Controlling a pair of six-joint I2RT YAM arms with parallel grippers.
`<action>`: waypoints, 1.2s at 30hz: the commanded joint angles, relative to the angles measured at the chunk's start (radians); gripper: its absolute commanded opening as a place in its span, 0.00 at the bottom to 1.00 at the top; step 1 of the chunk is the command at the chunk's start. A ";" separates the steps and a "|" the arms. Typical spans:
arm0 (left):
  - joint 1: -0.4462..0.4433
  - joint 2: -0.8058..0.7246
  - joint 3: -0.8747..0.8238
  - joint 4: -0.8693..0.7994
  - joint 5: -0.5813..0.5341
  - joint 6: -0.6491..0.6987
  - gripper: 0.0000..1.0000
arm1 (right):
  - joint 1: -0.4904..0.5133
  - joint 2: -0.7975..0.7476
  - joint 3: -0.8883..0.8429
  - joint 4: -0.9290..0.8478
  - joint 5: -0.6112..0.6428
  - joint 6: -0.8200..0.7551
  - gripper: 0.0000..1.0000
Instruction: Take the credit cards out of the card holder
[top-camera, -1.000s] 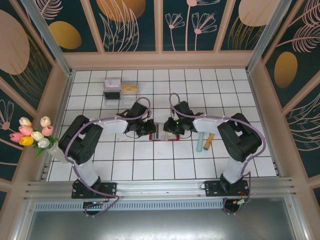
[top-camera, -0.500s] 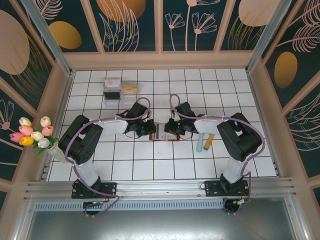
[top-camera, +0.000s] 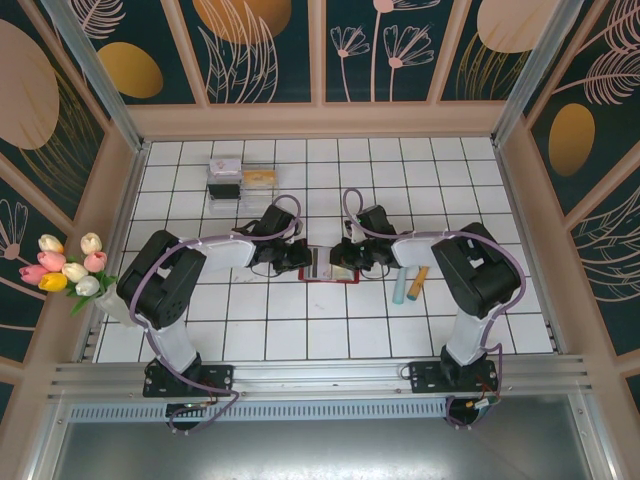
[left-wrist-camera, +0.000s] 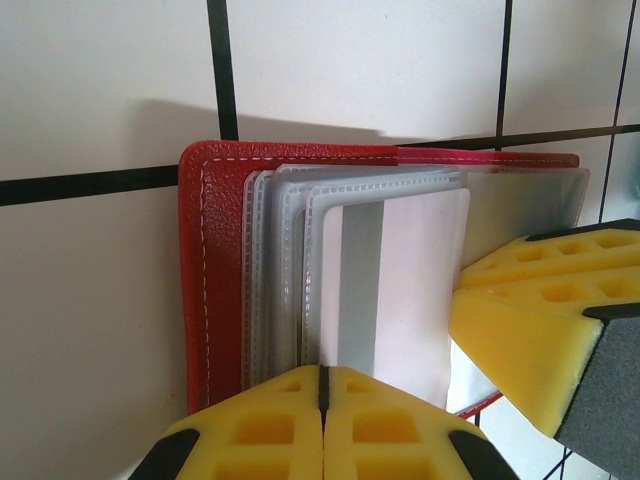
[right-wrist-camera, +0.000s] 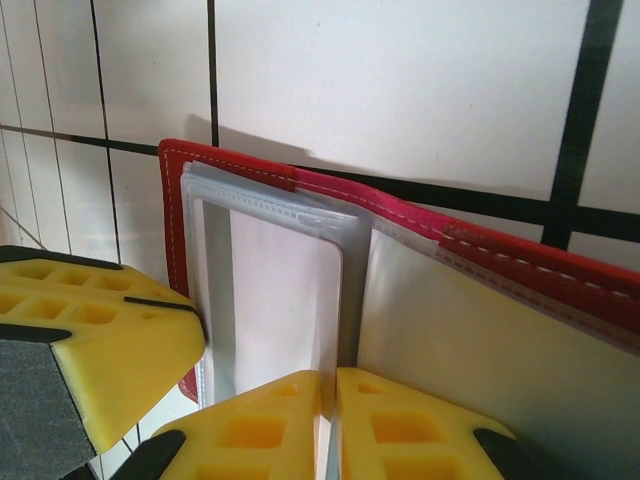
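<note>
1. The left arm (top-camera: 205, 252) is stretched forward from its base and bent inward at the elbow.
2. The left hand (left-wrist-camera: 322, 405) is pointed downward, with its two fingers pressed flat together.
3. The right arm (top-camera: 440, 248) is bent inward in mirror fashion.
4. The right hand (right-wrist-camera: 329, 405) is slightly open around an upright leaf of the card holder (right-wrist-camera: 232, 166) and is held just beside the left hand.

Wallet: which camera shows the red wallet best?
Left wrist: the wallet lies open up close, with its clear pockets and a card showing. Right wrist shows one red corner and a pocket. The top view shows a tiny red strip.
</note>
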 joint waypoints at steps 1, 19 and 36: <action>-0.007 0.051 -0.032 -0.046 -0.013 0.002 0.07 | 0.010 0.037 -0.025 -0.013 -0.036 -0.031 0.13; -0.006 0.023 -0.045 -0.069 -0.054 -0.012 0.12 | -0.009 -0.089 -0.056 -0.142 0.075 -0.082 0.08; -0.007 0.035 -0.036 -0.069 -0.039 0.006 0.08 | -0.044 -0.114 -0.075 -0.025 -0.014 -0.007 0.23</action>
